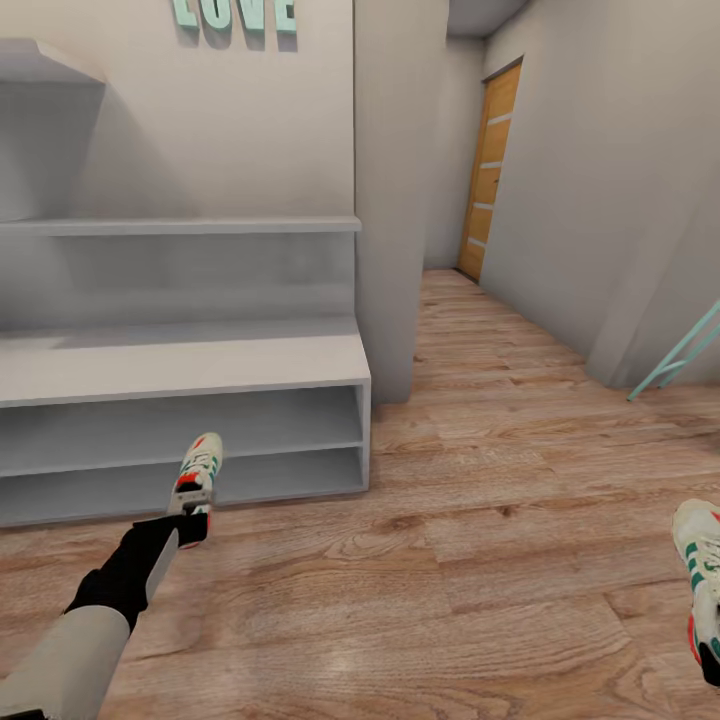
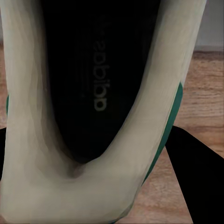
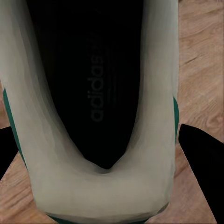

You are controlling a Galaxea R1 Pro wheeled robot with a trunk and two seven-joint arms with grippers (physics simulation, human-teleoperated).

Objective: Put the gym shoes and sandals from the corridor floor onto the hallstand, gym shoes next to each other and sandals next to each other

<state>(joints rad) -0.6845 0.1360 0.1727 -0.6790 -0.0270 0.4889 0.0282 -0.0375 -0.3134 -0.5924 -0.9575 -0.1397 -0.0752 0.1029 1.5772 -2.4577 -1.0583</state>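
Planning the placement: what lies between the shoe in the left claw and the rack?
Only bare corridor floor between the gym shoe in the left claw and the hallstand, per the head view.

"adidas" — insoles [image 3: 95, 88]; "LOVE" — wall [image 1: 235, 12]

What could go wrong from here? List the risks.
1. The left gripper holds its shoe by the heel end alone, low before the rack; it may tip or slip during the lift.
2. That shoe sits below the rack's top; raising it close in could knock the front edge.
3. The right shoe lies at the head view's edge, so placing it beside the first would be poorly watched.
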